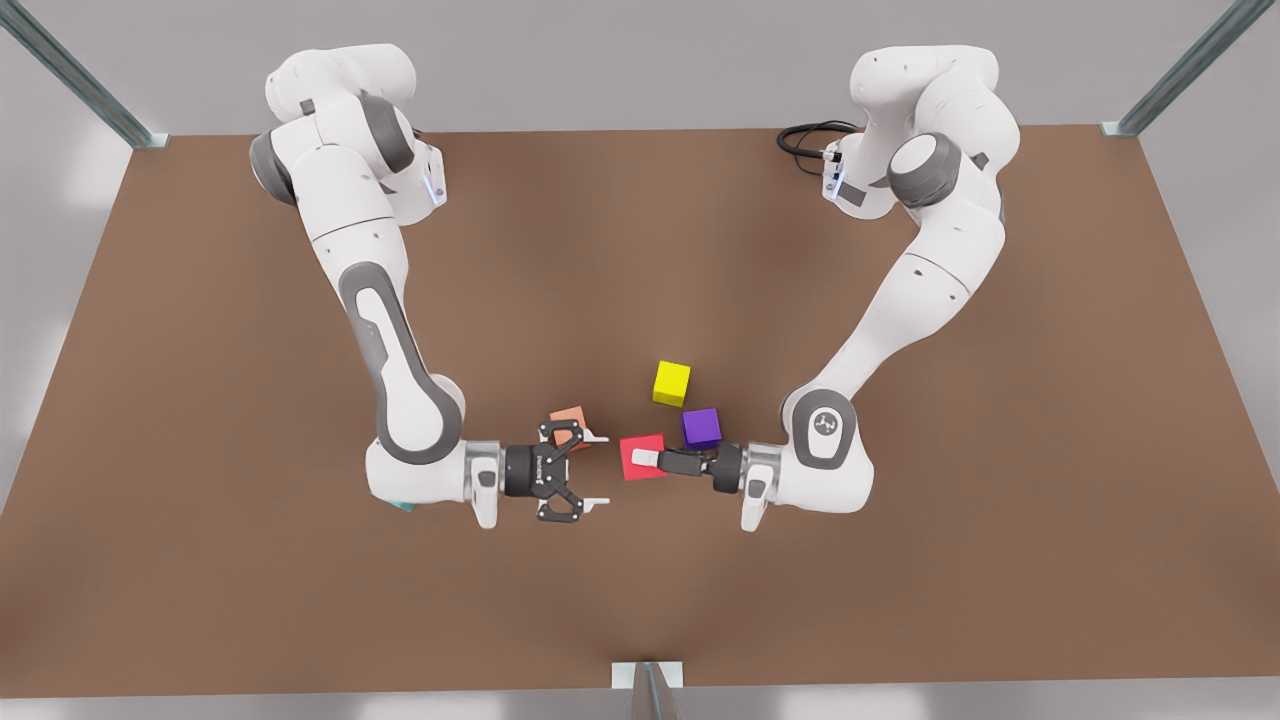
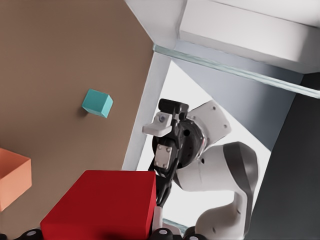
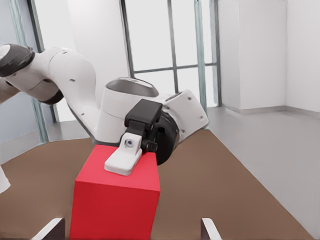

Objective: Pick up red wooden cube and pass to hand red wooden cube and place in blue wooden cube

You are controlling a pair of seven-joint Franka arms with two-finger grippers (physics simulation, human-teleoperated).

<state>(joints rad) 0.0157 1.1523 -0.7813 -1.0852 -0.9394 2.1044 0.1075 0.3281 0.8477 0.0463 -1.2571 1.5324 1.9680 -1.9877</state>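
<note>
My left gripper (image 1: pixel 648 459) clamps the red wooden cube (image 1: pixel 642 457); my right gripper (image 1: pixel 597 468), spread wide, faces it just beside.

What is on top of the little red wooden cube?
One white finger of the left tool lies on the small bright red wooden cube. Its other finger is hidden behind the cube. The open right tool waits nearby.
</note>
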